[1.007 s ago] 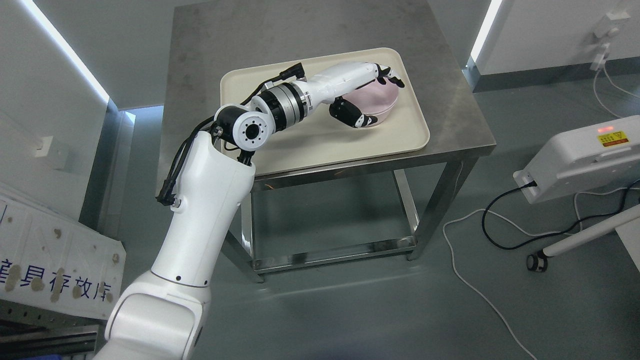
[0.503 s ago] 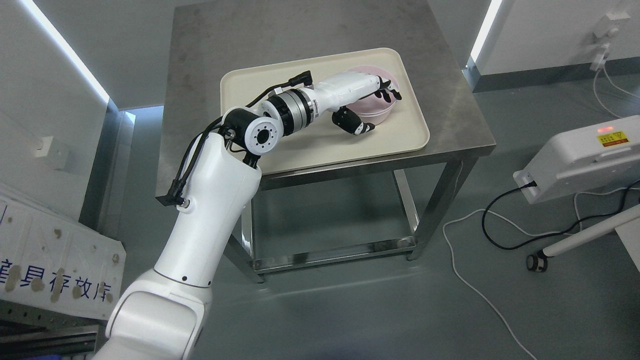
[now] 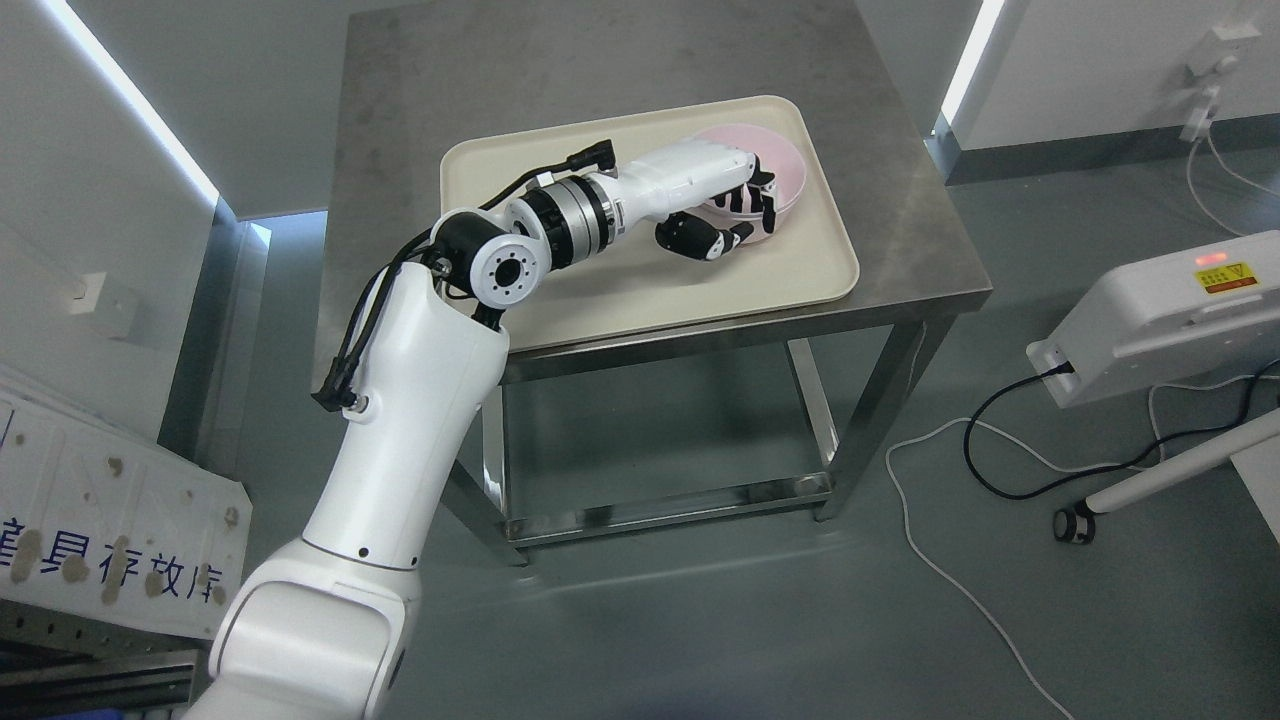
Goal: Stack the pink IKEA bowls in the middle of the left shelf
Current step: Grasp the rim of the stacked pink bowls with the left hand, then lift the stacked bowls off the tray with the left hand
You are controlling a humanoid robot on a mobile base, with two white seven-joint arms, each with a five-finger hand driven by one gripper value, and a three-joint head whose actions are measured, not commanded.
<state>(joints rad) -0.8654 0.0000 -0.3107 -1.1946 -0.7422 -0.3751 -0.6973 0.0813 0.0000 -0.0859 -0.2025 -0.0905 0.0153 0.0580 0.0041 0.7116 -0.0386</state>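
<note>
currently, a pink bowl is seen resting on the far right corner of a cream tray, which lies on a steel table. the left hand is held over the near left part of the bowl, reached in from the lower left across the tray. its black-tipped fingers are curled down over the bowl's near rim, and the thumb is set just outside the bowl on the tray side; whether the rim is actually pinched cannot be told, though the fingers appear partly closed around it. the bowl is seen upright, its open side up, with only one bowl made out. to the right of the table, a white box with a red light is seen, and cables are trailed over the floor beside it. left of the table, a white panel with blue lettering is leaned low.
</note>
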